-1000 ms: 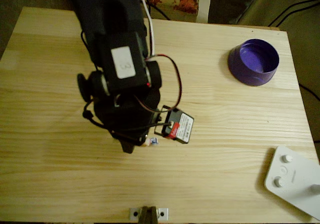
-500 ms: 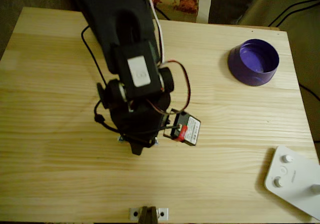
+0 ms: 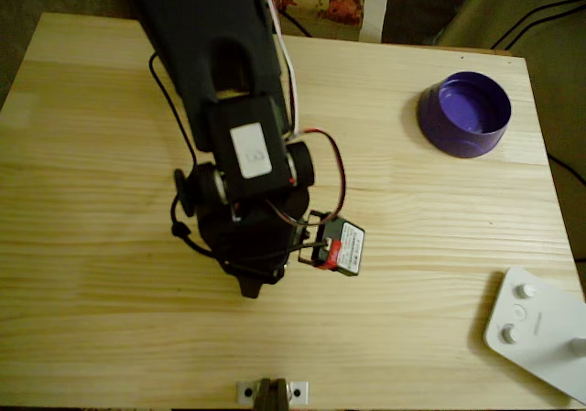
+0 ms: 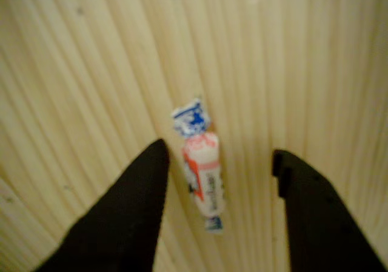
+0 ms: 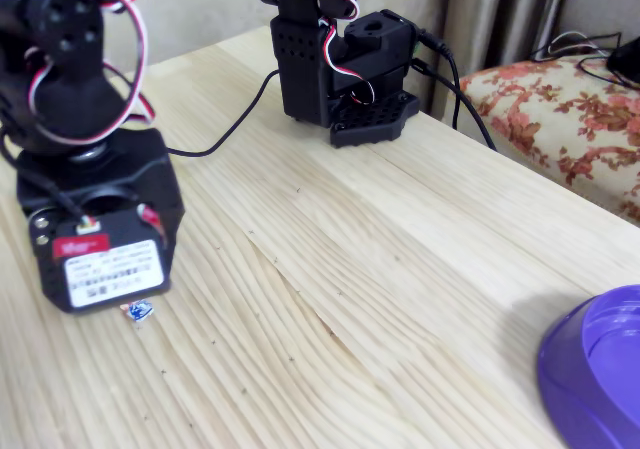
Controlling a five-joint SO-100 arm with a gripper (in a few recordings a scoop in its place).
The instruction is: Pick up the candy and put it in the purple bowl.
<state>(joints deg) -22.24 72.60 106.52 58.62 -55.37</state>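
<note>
In the wrist view the pincer [image 4: 221, 163] stands spread around the candy [image 4: 202, 170], which seems, through blur, to lie on the desk [image 4: 73, 54], ungrasped. Gripping, lifting and carrying to the purple bowl [image 3: 464, 113], upper right overhead, remain.

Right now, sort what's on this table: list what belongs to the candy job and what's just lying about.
Job:
candy, between the open gripper fingers
purple bowl, far corner

Lying about:
white device with round buttons
small metal bracket at the table's edge
</note>
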